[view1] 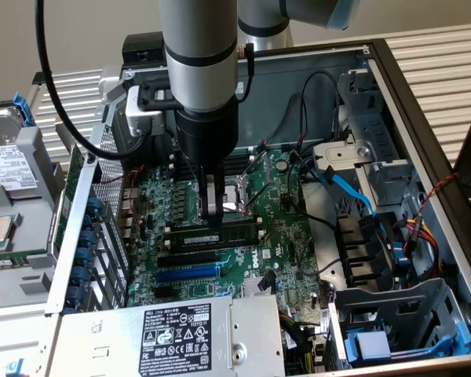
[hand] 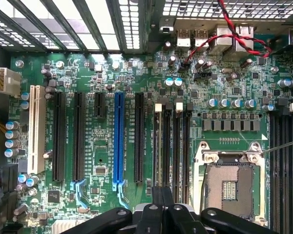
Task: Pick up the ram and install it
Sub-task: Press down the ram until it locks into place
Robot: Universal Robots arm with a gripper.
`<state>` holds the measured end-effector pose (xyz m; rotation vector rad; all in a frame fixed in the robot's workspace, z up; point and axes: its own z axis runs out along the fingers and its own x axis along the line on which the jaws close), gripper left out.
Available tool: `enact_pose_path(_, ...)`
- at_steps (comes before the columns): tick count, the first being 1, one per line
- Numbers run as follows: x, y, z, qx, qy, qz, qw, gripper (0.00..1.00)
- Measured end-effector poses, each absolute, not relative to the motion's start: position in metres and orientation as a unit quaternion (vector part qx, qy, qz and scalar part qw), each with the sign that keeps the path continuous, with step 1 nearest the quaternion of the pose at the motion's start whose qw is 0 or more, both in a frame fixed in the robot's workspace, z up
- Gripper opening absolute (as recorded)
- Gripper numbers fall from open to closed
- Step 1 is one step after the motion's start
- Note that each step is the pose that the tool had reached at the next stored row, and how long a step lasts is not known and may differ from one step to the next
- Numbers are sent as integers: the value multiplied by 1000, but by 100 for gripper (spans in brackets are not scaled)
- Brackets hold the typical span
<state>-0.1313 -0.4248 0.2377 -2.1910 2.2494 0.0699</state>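
Exterior view, computer case (view1: pixel 424 118): lies open on its side, with the board inside facing up.
Robot arm (view1: pixel 200 47): comes straight down into the case over the middle of the board.
Motherboard (view1: pixel 286 236): green, flat on the case floor; the wrist view shows it (hand: pixel 102 83) from close above.
Power supply (view1: pixel 173 334): grey box with a black label, at the near edge of the case.
CPU socket (view1: pixel 235 203): metal-framed and uncovered, just behind the gripper tip; in the wrist view (hand: pixel 232 185) it lies beside the memory slots.
Blue expansion slot (view1: pixel 184 273): parallel to the black slots and nearer the power supply than the one beside the memory slots; in the wrist view (hand: pixel 118 141) it runs between black slots.
Memory slots (hand: pixel 176 146): four long black slots side by side, between the socket and the expansion slots.
Ram (view1: pixel 239 232): long green stick with black chips, lying along the memory slots next to the socket, directly under the gripper tip; whether it is fully seated cannot be told.
Gripper (view1: pixel 213 220): fingers pressed together with nothing between them, tip down at the ram's top edge; contact cannot be confirmed.
Fingers (hand: pixel 156 200): black, closed tight, over the middle of the memory slots.
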Motion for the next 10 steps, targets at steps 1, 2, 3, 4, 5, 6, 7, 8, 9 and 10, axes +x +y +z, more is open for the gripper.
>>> enact_pose_path(1, -131, -425, 237, -698, 716, 22, 0, 11)
enact_pose_path(2, -131, -425, 237, -698, 716, 22, 0, 11)
enact_pose_path(3, -131, -425, 237, -698, 716, 22, 0, 11)
enact_pose_path(4, -131, -425, 236, -698, 716, 22, 0, 11)
enact_pose_path(5, -131, -425, 236, -698, 716, 22, 0, 11)
enact_pose_path(6, -131, -425, 236, -698, 716, 21, -1, 11)
enact_pose_path(7, -131, -425, 235, -698, 716, 21, -1, 11)
enact_pose_path(8, -131, -425, 235, -698, 716, 21, -1, 11)
enact_pose_path(9, -131, -425, 235, -698, 716, 21, -1, 11)
enact_pose_path(10, -131, -425, 234, -698, 716, 21, -1, 11)
